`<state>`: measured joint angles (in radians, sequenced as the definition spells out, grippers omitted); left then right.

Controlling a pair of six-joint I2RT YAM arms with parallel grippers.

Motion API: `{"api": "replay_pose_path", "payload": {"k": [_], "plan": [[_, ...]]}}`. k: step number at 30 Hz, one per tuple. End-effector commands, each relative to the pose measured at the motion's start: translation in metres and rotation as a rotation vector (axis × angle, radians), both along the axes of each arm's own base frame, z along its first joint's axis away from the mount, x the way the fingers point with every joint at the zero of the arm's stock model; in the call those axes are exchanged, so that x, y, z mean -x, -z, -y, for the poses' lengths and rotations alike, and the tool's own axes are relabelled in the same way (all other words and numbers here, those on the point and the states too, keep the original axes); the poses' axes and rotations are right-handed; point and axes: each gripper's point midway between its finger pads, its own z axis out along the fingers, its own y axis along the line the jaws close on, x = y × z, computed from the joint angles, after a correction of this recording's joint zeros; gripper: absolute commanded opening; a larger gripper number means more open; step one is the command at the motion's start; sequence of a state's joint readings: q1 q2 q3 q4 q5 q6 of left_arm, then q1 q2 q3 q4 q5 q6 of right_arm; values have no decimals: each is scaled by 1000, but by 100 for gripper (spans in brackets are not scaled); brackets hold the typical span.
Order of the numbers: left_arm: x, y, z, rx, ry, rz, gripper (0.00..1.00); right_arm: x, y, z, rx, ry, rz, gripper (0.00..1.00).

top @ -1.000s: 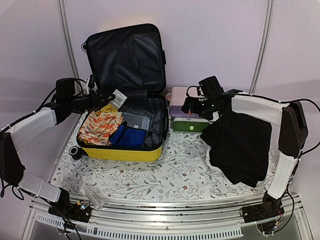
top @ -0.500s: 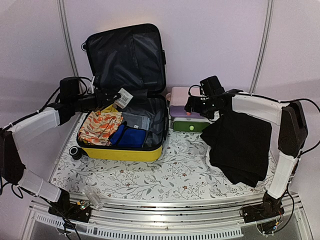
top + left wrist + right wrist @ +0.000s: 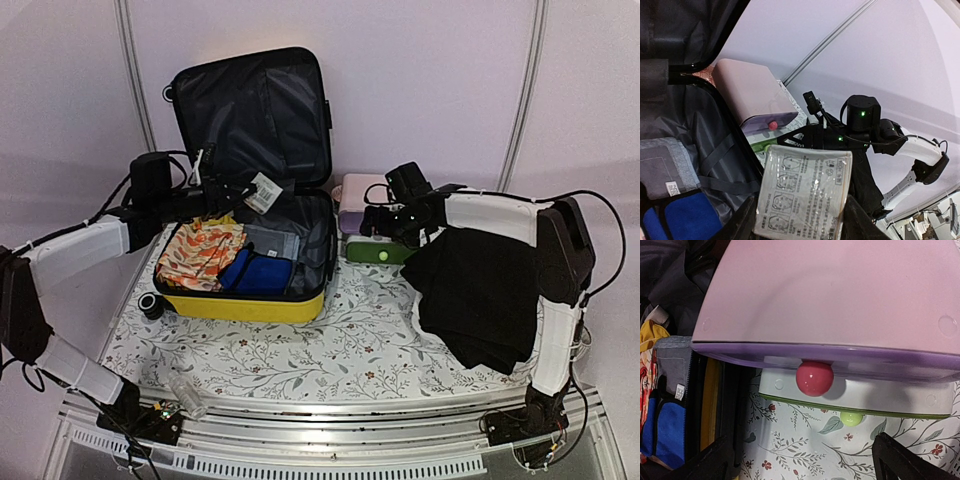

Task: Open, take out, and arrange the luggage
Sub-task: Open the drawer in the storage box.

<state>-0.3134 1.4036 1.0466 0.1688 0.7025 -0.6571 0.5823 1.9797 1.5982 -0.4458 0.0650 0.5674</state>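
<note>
Overhead view, taking the centre of the floral-printed table cover (image 3: 330, 350) as the dial. The luggage (image 3: 245, 305), a glossy yellow hard-shell suitcase with black trim, lies open at 10 o'clock. Its black-lined lid stands upright against the rear wall.

Inside the lower shell:
- An orange patterned cloth (image 3: 200, 252) on the left.
- A blue fabric item (image 3: 258, 272) at 4 o'clock from the cloth.
- A grey folded piece (image 3: 272, 240) at 12 o'clock from the blue item.

The left gripper (image 3: 240, 193) hangs over the rear edge of the open shell. Its fingers are clamped on a clear plastic packet (image 3: 802, 192) with printed panels that appear to be diagrams; the lettering is too small to read.

A small drawer box (image 3: 840, 295) with a pink top stands at 3 o'clock from the suitcase, just beside it. It has a red round knob (image 3: 814, 378) and a green one (image 3: 851, 418) lower down.

The right gripper (image 3: 378, 222) faces the front of this box with its fingers spread wide and nothing between them.

A black cloth (image 3: 480, 290) lies heaped at 4 o'clock from the box.
</note>
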Motion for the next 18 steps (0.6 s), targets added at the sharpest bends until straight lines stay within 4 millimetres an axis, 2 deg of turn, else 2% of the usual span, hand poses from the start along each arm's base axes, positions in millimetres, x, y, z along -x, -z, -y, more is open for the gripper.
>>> {"api": "replay_pose_path", "payload": {"k": [1,6,11,13,18], "plan": [[-1,-13,8,26,19,56,46,-7,-5,-6,-7,-3,16,99],[-1,-13,9,27,20,60,46,-10,-2,-7,4,3,7,95],[1,-14,9,28,22,60,46,-14,-1,-8,7,13,8,69],[2,-13,8,24,19,62,46,-16,-1,-7,11,22,10,65],[4,-13,7,9,14,69,46,-24,6,-4,50,52,10,62]]}}
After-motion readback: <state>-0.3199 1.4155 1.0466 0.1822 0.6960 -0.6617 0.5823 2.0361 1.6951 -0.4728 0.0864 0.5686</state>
